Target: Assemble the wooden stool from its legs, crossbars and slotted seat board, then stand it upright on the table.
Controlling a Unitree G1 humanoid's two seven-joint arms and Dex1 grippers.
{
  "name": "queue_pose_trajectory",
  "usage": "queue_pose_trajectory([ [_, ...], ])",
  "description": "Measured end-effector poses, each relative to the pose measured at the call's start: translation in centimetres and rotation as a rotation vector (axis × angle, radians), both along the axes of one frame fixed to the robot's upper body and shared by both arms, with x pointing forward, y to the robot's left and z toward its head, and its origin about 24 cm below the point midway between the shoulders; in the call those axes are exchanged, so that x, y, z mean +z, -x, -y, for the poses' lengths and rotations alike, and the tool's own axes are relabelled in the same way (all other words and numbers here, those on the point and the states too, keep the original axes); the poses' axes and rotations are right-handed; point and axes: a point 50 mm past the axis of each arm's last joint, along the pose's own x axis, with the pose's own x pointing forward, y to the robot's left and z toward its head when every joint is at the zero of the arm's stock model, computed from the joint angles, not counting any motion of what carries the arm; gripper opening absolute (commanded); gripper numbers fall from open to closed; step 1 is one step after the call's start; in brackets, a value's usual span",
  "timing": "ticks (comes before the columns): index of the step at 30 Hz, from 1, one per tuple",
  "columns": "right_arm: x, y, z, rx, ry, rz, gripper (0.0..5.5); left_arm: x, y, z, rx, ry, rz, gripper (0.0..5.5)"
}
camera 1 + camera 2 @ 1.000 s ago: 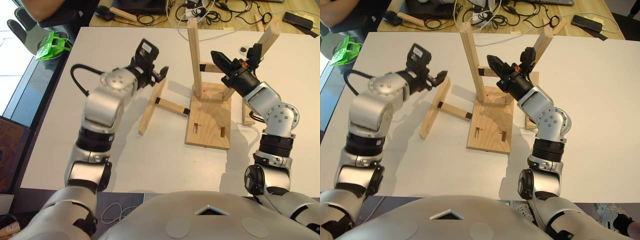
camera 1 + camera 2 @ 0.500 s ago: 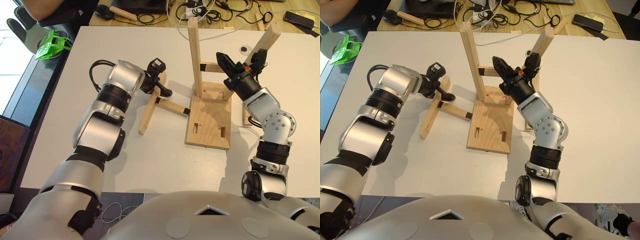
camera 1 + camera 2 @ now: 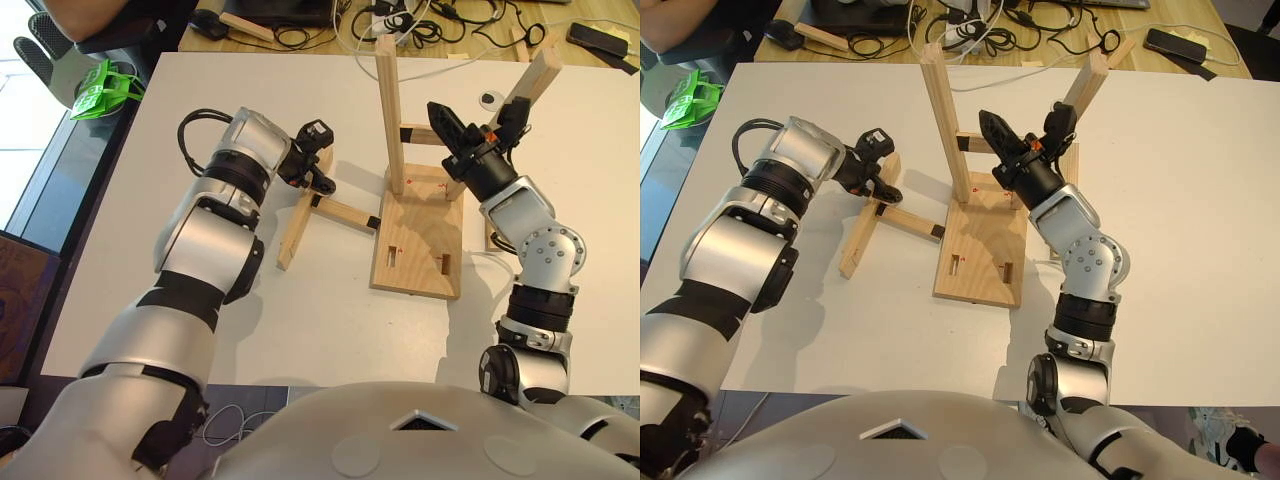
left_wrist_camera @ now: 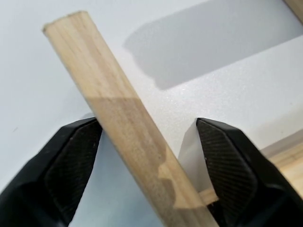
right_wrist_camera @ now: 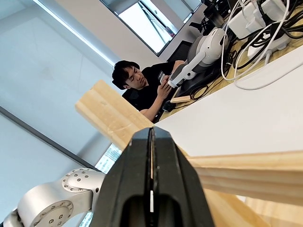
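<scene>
Fingers spread, the left gripper (image 3: 319, 179) straddles the far end of the loose leg (image 3: 294, 236), which lies flat at 9 o'clock of the slotted seat board (image 3: 421, 245), long axis 1-to-7 o'clock.

White table (image 3: 330, 320), matte, rectangular. Behind its far edge, wooden desk (image 3: 1225, 40) with tangled black and white cables (image 3: 420, 25) and a white power strip (image 3: 960, 35). Green bag (image 3: 100, 90) off the table's far left corner. Pale floor (image 3: 25, 160) to the left. Grey-white wall (image 5: 42, 71); bright window (image 5: 147, 23), daylight.
</scene>
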Motion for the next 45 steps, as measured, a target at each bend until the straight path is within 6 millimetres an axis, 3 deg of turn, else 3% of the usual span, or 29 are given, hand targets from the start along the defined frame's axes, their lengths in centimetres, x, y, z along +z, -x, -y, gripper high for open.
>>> queue_pose_trajectory([
  [17, -0.2, 0.2, -0.1, 0.001, 0.004, -0.006, 0.00, -0.1, 0.0, -0.4, -0.045, -0.003, -0.005, 1.04],
  [23, -0.1, 0.2, -0.1, 0.000, 0.004, -0.004, 0.00, 0.0, 0.1, -1.0, -0.074, -0.006, -0.017, 1.03],
  [26, -0.1, 0.2, -0.1, -0.007, 0.003, 0.002, 0.00, 0.1, 0.0, -1.9, 0.023, 0.056, -0.013, 1.03],
  [29, 0.0, 0.1, 0.1, -0.026, -0.004, 0.005, 0.00, 2.6, -1.0, -4.4, 0.208, 0.180, 0.072, 1.03],
  [33, 0.6, 0.5, 0.9, -0.063, 0.001, 0.043, 0.00, 9.1, -1.6, -8.9, 0.371, 0.303, 0.243, 1.03],
  [36, 1.6, 0.7, 1.6, -0.090, 0.034, 0.089, 0.00, 14.2, -0.8, -10.9, 0.444, 0.384, 0.391, 1.03],
  [39, 3.6, 0.8, 2.2, -0.116, 0.055, 0.144, 0.00, 19.2, 1.5, -13.6, 0.573, 0.474, 0.620, 1.03],
  [41, 5.5, 0.6, 1.1, -0.047, 0.109, 0.203, 0.00, 21.6, 2.4, -13.9, 0.639, 0.568, 0.773, 1.03],
  [43, 7.1, 1.0, -1.6, 0.125, 0.200, 0.278, 0.00, 23.3, 2.9, -12.7, 0.657, 0.727, 0.874, 1.03],
  [45, 6.6, 2.1, -4.3, 0.344, 0.381, 0.297, 0.00, 24.1, 3.2, -9.5, 0.613, 0.957, 0.902, 1.03],
])
